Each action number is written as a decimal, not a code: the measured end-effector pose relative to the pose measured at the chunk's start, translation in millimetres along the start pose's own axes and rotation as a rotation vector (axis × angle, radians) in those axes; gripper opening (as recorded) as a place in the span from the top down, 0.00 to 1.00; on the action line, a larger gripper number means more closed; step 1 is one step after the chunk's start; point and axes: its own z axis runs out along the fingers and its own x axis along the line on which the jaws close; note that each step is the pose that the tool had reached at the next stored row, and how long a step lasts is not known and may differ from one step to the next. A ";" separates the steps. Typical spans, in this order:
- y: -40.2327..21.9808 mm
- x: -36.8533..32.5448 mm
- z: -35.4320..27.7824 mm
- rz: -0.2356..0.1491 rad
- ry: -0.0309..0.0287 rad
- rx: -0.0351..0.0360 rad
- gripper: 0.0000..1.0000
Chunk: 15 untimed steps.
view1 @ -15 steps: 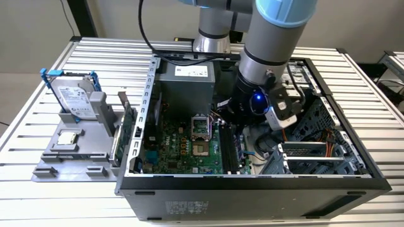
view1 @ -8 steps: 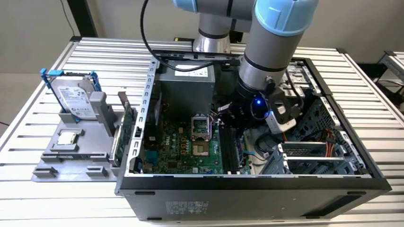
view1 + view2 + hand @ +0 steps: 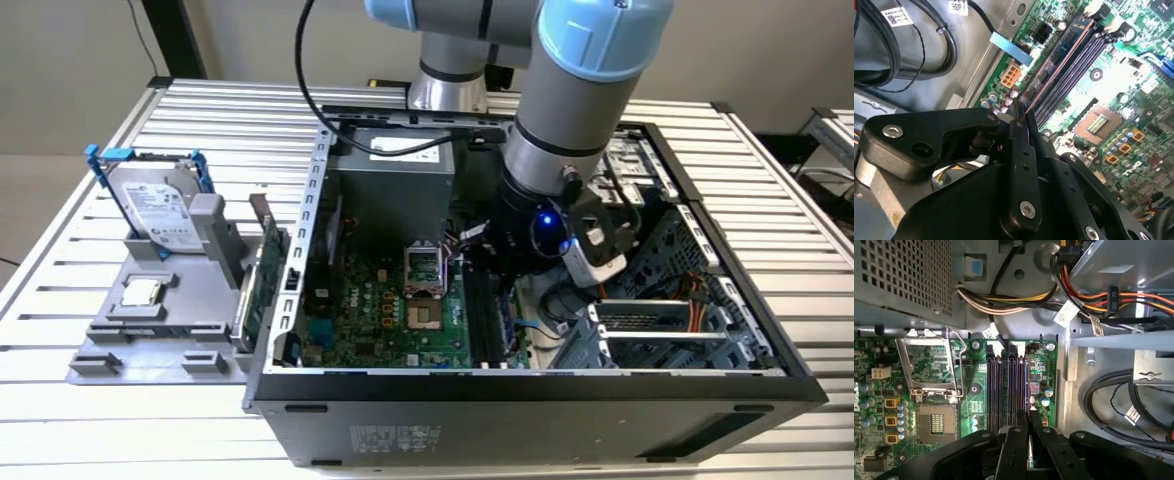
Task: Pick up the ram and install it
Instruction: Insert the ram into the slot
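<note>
Gripper (image 3: 1023, 116) fingers are closed flat on the ram (image 3: 1056, 62), holding it edge-down inside the open computer case (image 3: 747, 385). Ram sits in line with the black memory slots (image 3: 1006, 390) on the green motherboard (image 3: 387, 310), beside the open processor socket (image 3: 934, 422).

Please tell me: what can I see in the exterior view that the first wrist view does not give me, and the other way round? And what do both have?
Exterior view: the whole open computer case on the slatted table, the arm reaching into it, and beside the case a grey holder with a hard drive standing in it.

First wrist view: a close look along the black memory slots, the bundle of coloured power cables, and the gripper closed on the ram just over the slots.

Both: the green motherboard with its empty processor socket.
</note>
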 end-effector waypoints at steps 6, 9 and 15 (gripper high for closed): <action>-1.3 1.8 3.7 -0.028 -0.0004 0.0000 1.00; -1.4 1.8 4.7 -0.027 -0.0004 0.0005 1.00; -1.3 1.7 5.4 -0.003 -0.0004 0.0006 1.00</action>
